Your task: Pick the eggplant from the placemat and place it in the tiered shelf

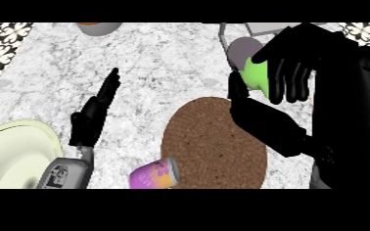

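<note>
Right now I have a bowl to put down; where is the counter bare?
Bare counter lies between the left hand and the brown placemat, running up toward the far edge. It is crowded at the right, where the right hand holds a green thing beside the shelf.

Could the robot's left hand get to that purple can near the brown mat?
Probably yes. The left hand is open and holds nothing, and only bare counter shows between it and the purple can beside the mat.
</note>
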Controlling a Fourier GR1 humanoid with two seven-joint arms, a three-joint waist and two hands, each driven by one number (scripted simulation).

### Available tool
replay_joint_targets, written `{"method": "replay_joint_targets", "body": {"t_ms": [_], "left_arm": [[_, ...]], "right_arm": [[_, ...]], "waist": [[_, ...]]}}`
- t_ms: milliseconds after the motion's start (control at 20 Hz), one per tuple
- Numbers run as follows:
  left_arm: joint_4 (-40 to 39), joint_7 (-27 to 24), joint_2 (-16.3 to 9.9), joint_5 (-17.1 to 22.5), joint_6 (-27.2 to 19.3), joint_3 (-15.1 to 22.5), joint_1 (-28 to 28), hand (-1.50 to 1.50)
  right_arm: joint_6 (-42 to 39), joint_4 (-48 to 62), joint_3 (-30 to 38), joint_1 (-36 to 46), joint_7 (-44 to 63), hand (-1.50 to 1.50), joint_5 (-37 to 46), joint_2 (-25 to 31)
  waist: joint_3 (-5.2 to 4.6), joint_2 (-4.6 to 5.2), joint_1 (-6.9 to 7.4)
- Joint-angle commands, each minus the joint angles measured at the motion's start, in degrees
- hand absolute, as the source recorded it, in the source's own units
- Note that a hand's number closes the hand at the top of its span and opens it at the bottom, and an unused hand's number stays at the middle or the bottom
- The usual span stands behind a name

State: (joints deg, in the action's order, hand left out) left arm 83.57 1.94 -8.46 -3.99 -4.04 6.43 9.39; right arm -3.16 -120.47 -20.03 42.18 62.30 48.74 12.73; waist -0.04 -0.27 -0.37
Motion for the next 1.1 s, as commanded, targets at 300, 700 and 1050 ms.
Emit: {"method": "replay_joint_targets", "body": {"t_ms": [300, 700, 1050], "left_arm": [[-3.4, -0.95, -0.59, 0.82, 1.97, -2.88, 3.02, 0.0], [0.52, 2.27, 1.32, -1.61, 0.91, -0.4, 1.36, 0.0], [0.06, -1.86, 1.87, -2.43, 1.33, -0.13, -1.71, 0.0]], "right_arm": [[-4.4, 9.87, 10.54, 9.34, 0.43, 1.5, 2.29, 0.7], [-6.9, 19.95, 20.73, 18.23, -7.6, 1.5, -1.21, 6.25], [0.47, 29.14, 19.78, 16.28, -19.2, 1.5, 3.79, 8.12]], "waist": [[-0.01, 0.26, 0.42], [0.01, 0.21, 0.73], [0.02, 0.34, 0.93]]}}
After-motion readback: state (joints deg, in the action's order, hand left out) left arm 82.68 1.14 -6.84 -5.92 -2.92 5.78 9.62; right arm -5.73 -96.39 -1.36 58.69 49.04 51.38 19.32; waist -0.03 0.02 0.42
